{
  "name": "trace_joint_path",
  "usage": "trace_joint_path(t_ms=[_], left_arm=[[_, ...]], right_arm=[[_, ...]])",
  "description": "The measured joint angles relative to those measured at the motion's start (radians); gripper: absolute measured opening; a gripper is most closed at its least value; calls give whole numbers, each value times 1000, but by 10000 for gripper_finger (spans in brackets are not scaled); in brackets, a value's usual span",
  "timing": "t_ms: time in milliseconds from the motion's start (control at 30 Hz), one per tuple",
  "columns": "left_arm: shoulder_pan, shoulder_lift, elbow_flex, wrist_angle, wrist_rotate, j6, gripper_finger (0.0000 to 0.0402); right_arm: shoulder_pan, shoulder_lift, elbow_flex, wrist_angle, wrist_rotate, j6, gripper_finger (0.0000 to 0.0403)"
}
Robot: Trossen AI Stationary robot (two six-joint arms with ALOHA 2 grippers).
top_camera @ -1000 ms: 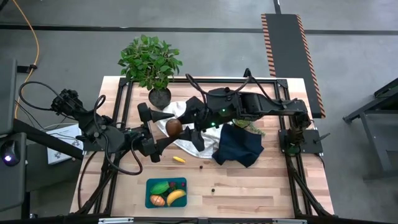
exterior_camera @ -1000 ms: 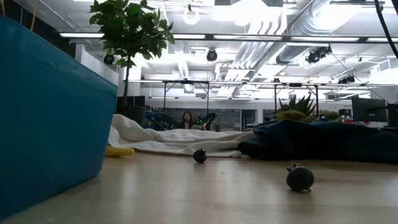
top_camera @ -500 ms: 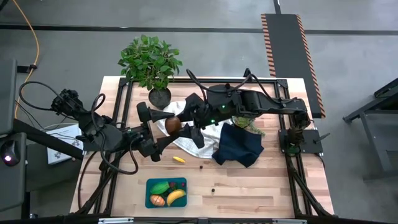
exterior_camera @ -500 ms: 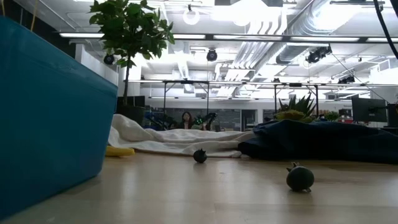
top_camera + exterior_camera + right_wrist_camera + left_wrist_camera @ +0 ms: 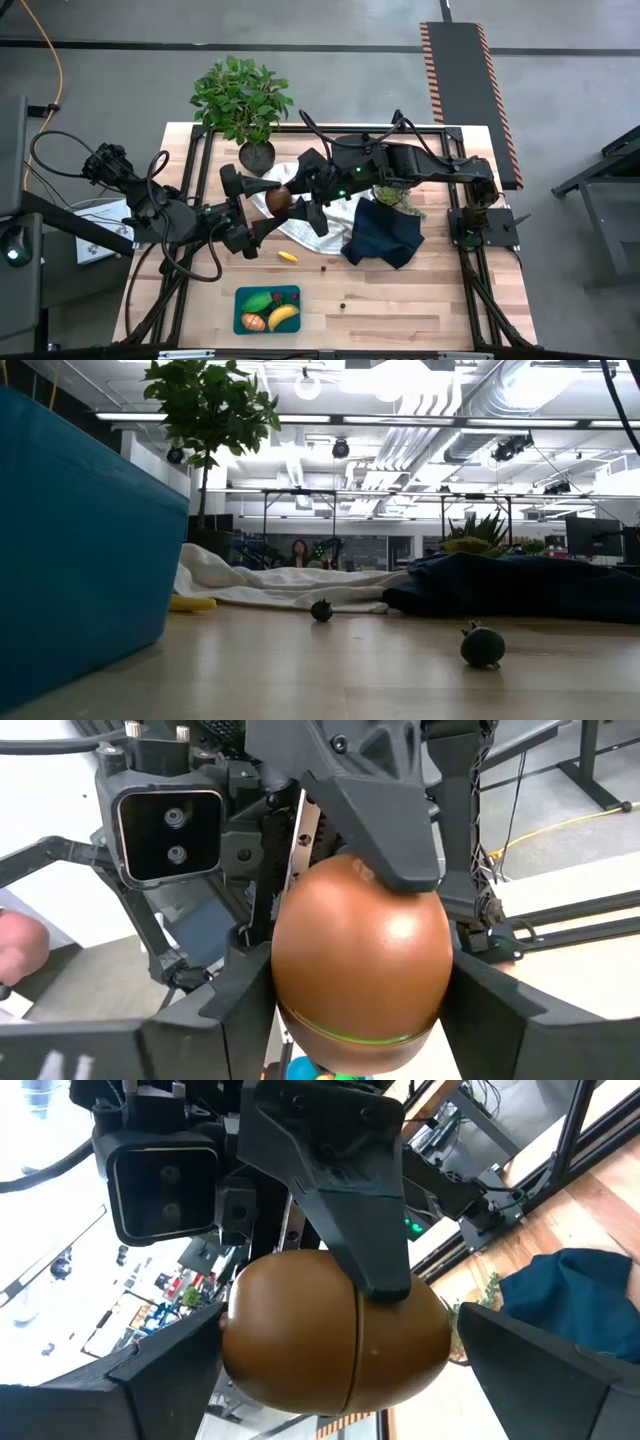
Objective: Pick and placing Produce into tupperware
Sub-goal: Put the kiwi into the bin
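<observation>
Where the two dark arms meet above the white crumpled cloth, a smooth brown egg-shaped toy fruit sits between both claws at once. The left claw reaches in from nine o'clock and the right claw from three o'clock. In the left wrist view the brown fruit fills the gap between that arm's own two fingers, which stand spread on either side of it, while a finger of the other arm presses on its upper surface. The right wrist view shows the same fruit between the right claw's spread fingers, with one dark finger of the left arm reaching over it. The right pair grips it; whether the left pair truly does cannot be told.

The shallow teal rectangular plastic container lies on the wooden tabletop at six o'clock from the claws, well apart from them; it holds a yellow toy banana, a green piece and an orange piece. A small yellow piece lies just beside the white cloth's near edge. Two tiny dark bits rest on bare wood. A dark navy cloth lies at four o'clock from the claws, and a leafy potted plant stands at eleven o'clock.
</observation>
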Motion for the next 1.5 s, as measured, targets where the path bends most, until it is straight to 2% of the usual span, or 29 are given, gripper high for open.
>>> trace_joint_path(t_ms=[200, 567, 833, 1000, 1500], left_arm=[[0, 0, 0, 0, 0, 0, 375], [0, -1, 0, 3, -1, 14, 305], [0, -1, 0, 12, -1, 14, 314], [0, -1, 0, 32, -1, 23, 300], [1, 0, 0, 37, -1, 26, 298]], right_arm=[[0, 0, 0, 0, 0, -2, 219], [0, 1, 0, -4, -3, -7, 219], [0, 1, 0, 0, -3, -4, 219], [0, 0, 0, 4, -3, -3, 219], [-5, 0, 0, 2, 0, 21, 254]])
